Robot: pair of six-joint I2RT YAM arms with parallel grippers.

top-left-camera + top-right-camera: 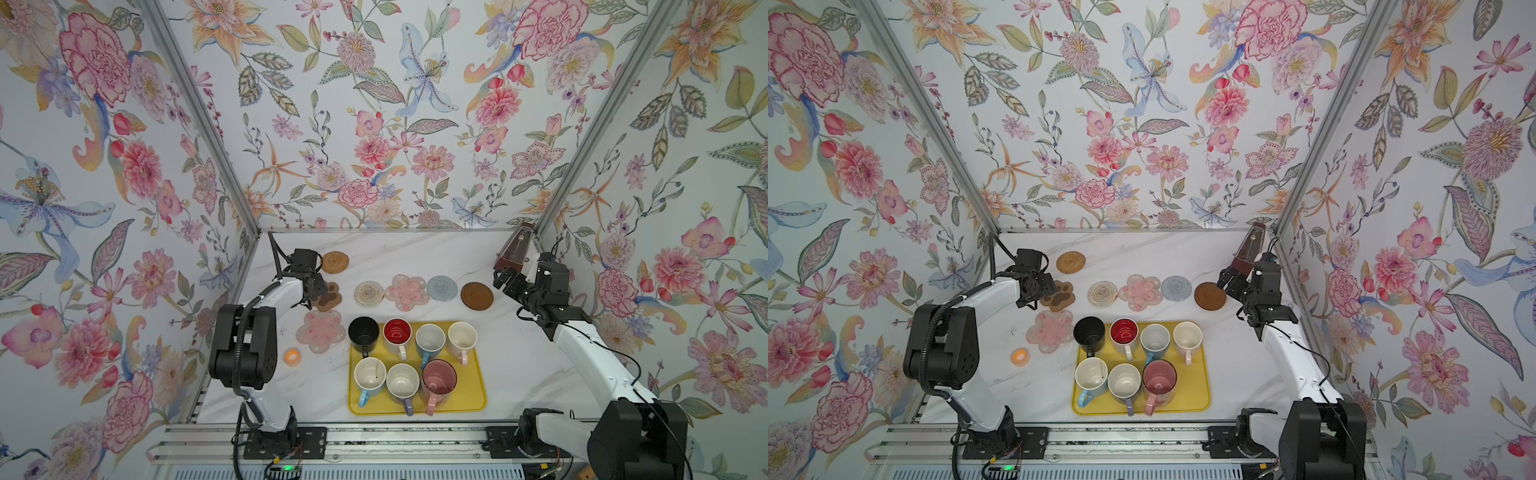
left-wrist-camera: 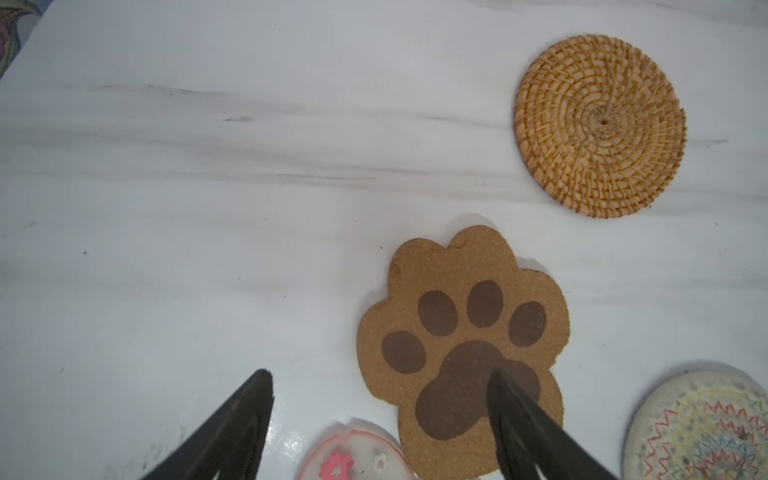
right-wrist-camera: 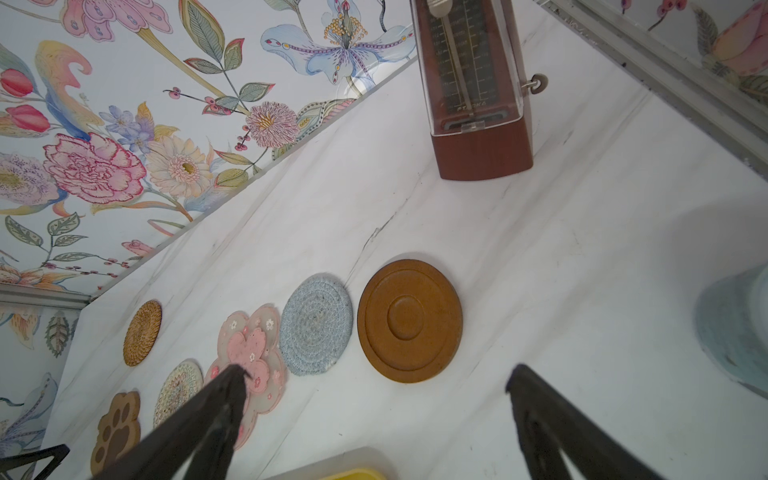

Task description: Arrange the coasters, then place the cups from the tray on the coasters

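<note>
Seven coasters lie on the marble table. Behind the tray runs a row: brown paw, cream round, pink flower, grey-blue round, dark brown disc. The tan woven round lies farther back, and a second pink flower sits left of the tray. Seven cups, among them black, red-inside and pink, stand on the yellow tray. My left gripper is open over the paw, one finger above its big pad. My right gripper hangs open and empty near the disc.
A brown metronome stands in the back right corner, close to my right wrist. A small orange ring lies at the left, near my left arm's elbow. Flowered walls close in the table on three sides.
</note>
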